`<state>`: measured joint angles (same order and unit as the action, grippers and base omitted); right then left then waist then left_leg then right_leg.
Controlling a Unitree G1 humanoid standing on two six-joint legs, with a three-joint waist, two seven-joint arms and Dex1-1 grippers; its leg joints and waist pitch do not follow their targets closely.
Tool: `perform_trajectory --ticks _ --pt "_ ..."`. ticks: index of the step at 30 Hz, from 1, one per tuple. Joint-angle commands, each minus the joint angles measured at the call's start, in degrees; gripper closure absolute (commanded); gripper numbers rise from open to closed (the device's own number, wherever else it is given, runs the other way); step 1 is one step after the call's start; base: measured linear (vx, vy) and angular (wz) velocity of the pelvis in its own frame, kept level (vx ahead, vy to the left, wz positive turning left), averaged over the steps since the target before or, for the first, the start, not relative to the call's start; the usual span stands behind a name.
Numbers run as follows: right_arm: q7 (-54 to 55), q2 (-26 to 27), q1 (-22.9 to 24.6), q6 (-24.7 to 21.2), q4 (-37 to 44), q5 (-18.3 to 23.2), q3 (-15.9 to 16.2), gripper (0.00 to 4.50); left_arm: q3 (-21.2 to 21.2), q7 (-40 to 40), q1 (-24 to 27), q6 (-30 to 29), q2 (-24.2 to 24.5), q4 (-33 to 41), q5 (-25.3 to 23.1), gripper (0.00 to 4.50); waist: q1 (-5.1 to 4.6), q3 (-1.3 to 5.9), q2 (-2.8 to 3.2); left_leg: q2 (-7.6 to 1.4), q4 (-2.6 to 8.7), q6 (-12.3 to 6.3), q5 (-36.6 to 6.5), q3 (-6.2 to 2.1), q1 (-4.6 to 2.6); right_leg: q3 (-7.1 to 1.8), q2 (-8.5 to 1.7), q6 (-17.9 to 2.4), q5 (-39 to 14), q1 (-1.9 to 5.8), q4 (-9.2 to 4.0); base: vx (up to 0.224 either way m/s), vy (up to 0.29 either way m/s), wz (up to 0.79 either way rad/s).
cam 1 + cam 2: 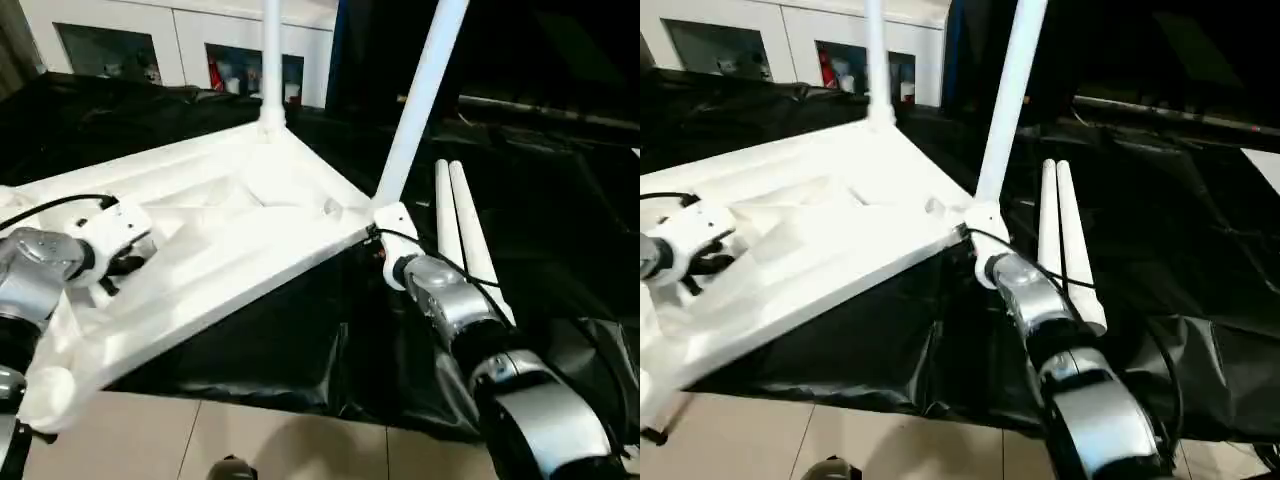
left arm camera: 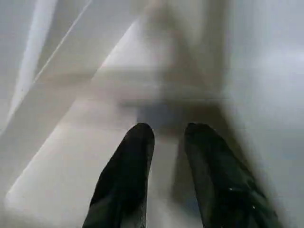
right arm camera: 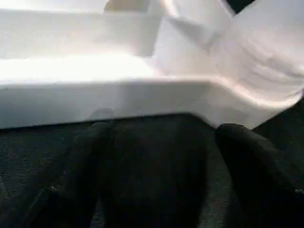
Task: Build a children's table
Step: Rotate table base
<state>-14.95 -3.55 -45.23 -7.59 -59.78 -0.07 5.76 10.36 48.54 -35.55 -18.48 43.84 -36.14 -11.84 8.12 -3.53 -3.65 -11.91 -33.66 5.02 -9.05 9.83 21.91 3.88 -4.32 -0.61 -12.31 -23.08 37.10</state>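
The children's table top (image 1: 230, 240) lies upside down on black cloth, ribbed underside up. One white leg (image 1: 271, 60) stands in the far corner socket. A second leg (image 1: 415, 110) rises from the right corner. Two loose legs (image 1: 465, 235) lie side by side on the cloth to the right. My left gripper (image 2: 168, 133) reaches over the top's left part (image 1: 118, 268), its fingers a narrow gap apart and with nothing between them. My right gripper (image 3: 161, 130) is open at the right corner (image 1: 385, 250), just outside the rim, with only cloth between its fingers.
Black cloth (image 1: 300, 340) covers the work surface, and its front edge drops to a tiled floor (image 1: 200, 440). The top's near left corner (image 1: 50, 390) overhangs that edge. A white cabinet with glass doors (image 1: 180, 40) stands behind.
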Motion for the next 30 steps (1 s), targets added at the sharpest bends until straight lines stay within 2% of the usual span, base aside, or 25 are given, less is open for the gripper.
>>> perform_trajectory --ticks 1,9,10,13,14,16,17,18,21,26,29,30 --pt "0.5 0.8 -1.9 2.5 -3.9 -0.1 -0.8 0.65 0.7 2.8 -1.2 0.3 -0.9 2.0 1.4 3.05 -0.33 4.47 1.69 -1.29 4.03 3.72 -10.3 -0.26 -1.41 -2.83 -4.21 -12.9 2.4 2.82 -3.17 0.000 0.000 0.00" --pt "-1.6 3.8 -3.6 5.5 -7.1 -0.7 -0.4 0.65 0.5 8.7 -1.2 -3.2 -3.7 8.2 6.2 3.05 -0.34 4.36 1.81 -1.38 4.11 3.65 -10.8 -0.14 -1.60 -2.83 -4.01 -12.8 2.2 2.71 -3.16 0.000 0.000 0.00" --pt "-2.3 4.2 -3.9 6.2 -7.6 -0.6 -0.5 0.65 0.6 9.5 -0.9 -4.1 -4.4 9.3 6.9 3.05 -0.34 4.30 1.59 -1.40 4.15 3.64 -10.9 -0.13 -1.54 -2.83 -4.00 -12.7 1.8 2.79 -3.25 0.000 0.000 0.00" --pt "-3.2 4.7 -4.4 7.2 -8.4 -0.6 -0.5 0.65 0.6 10.2 -0.6 -4.2 -5.7 10.3 7.7 3.05 -0.38 4.35 1.59 -1.35 4.13 3.56 -10.7 -0.15 -1.42 -2.85 -3.98 -12.6 1.6 2.89 -3.20 0.000 0.000 0.00" --pt "-4.3 5.0 -4.8 8.0 -8.7 -0.6 -0.4 0.65 0.6 10.5 -0.6 -4.8 -6.7 11.3 8.1 3.05 -0.46 4.39 1.35 -1.36 4.10 3.33 -10.1 -0.12 -1.36 -2.83 -3.97 -12.6 2.0 2.98 -3.19 0.000 0.000 0.00" --pt "-4.9 5.2 -5.0 8.5 -9.0 -0.6 -0.4 0.65 0.7 10.6 -0.6 -5.2 -7.1 11.9 8.2 3.05 -0.46 4.41 1.46 -1.33 4.03 3.09 -9.6 -0.14 -1.32 -2.81 -3.96 -12.6 2.5 2.98 -3.13 0.000 0.000 0.00" --pt "-5.3 5.4 -5.2 8.6 -9.1 -0.6 -0.5 0.65 0.8 10.7 -0.6 -5.4 -7.4 12.2 8.3 3.05 -0.49 4.40 1.42 -1.30 4.02 2.85 -9.1 -0.13 -1.27 -2.79 -3.92 -12.7 2.8 3.01 -3.12 0.000 0.000 0.00" --pt "-5.7 5.6 -5.4 8.8 -9.1 -0.7 -0.3 0.65 1.0 10.5 -0.7 -5.2 -7.8 11.9 8.2 3.05 -0.60 4.43 1.13 -1.31 3.99 2.59 -8.9 -0.07 -1.28 -2.79 -3.86 -12.7 3.0 3.02 -3.12 0.000 0.000 0.00" --pt "-8.2 6.4 -6.0 9.7 -9.1 -0.7 -0.2 0.65 1.7 10.4 -0.7 -6.2 -9.5 12.6 8.5 3.05 -0.81 4.44 1.17 -1.31 3.95 2.22 -8.0 -0.08 -1.16 -2.78 -3.93 -12.8 3.4 3.14 -3.04 0.000 0.000 0.00" --pt "-11.5 7.2 -6.1 11.4 -9.1 -1.2 0.6 0.65 3.9 10.0 0.3 -6.5 -12.2 12.8 7.4 3.05 -1.41 4.27 1.24 -1.33 4.05 1.98 -9.2 -0.14 -1.17 -2.80 -3.93 -13.0 1.8 3.14 -3.32 0.000 0.000 0.00" --pt "-12.8 7.5 -6.2 12.2 -8.9 -1.1 0.6 0.65 4.2 8.2 -0.1 -6.2 -14.6 12.0 7.2 3.05 -1.44 4.21 1.28 -1.44 4.06 2.18 -10.8 -0.09 -1.49 -2.85 -3.96 -13.0 -0.3 2.88 -3.59 0.000 0.000 0.00" --pt "-12.5 7.7 -6.4 12.4 -8.9 -1.2 0.7 0.65 4.2 7.3 -0.8 -5.8 -16.4 11.2 7.4 3.05 -1.45 4.20 1.50 -1.42 4.06 2.24 -10.8 -0.14 -1.42 -2.87 -3.96 -13.1 -0.3 2.92 -3.52 0.000 0.000 0.00"
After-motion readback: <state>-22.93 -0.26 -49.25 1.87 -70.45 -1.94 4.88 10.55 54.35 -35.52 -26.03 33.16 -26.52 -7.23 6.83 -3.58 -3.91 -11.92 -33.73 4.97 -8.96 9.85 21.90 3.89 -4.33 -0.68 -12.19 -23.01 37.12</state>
